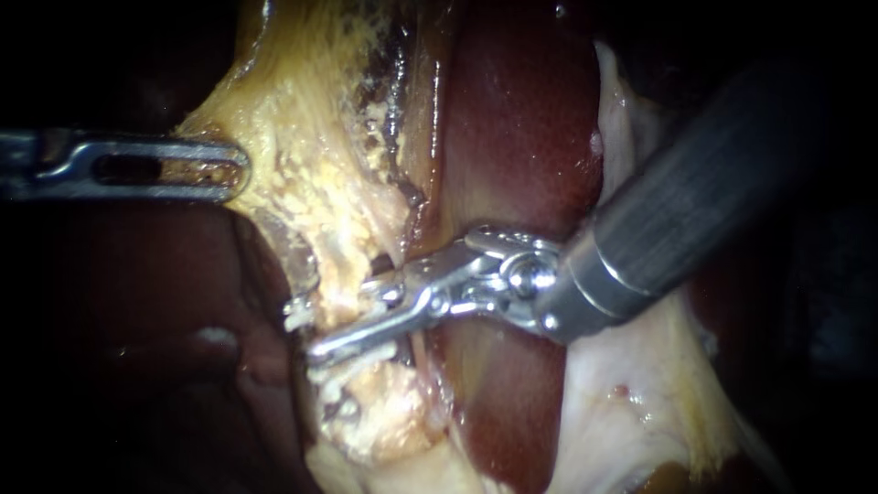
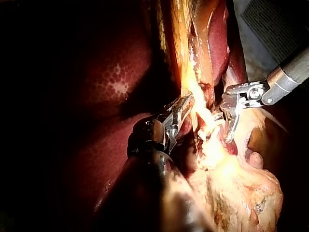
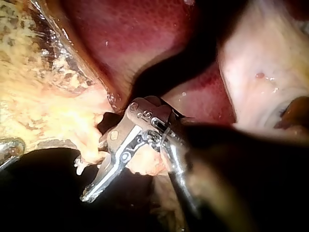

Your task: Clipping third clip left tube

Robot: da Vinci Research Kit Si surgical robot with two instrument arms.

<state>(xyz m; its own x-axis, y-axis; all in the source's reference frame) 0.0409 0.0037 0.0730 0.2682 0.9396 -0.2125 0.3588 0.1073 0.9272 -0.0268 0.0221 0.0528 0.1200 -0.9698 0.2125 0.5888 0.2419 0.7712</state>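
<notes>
The tube [image 1: 347,265] runs down mid-scene, left of the liver [image 1: 521,137], with a clip [image 1: 297,314] on it. The right instrument [image 1: 352,318] stands astride it just beside that clip, jaws partly open, so I'd judge the clip is being seated; next it needs a square, full squeeze. Far left, the left instrument [image 1: 236,171] is clamped on yellow tissue [image 1: 274,119].

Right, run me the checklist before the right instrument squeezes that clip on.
1. Left instrument's pincer shut on pale yellow fatty tissue: ok.
2. Right instrument's pincer open astride the yellowish tube: ok.
3. Far tip past the tube: cannot tell, hidden.
4. Spacing from small silvery clips: cannot tell.
5. Dark red liver outside the bite: ok.
</notes>
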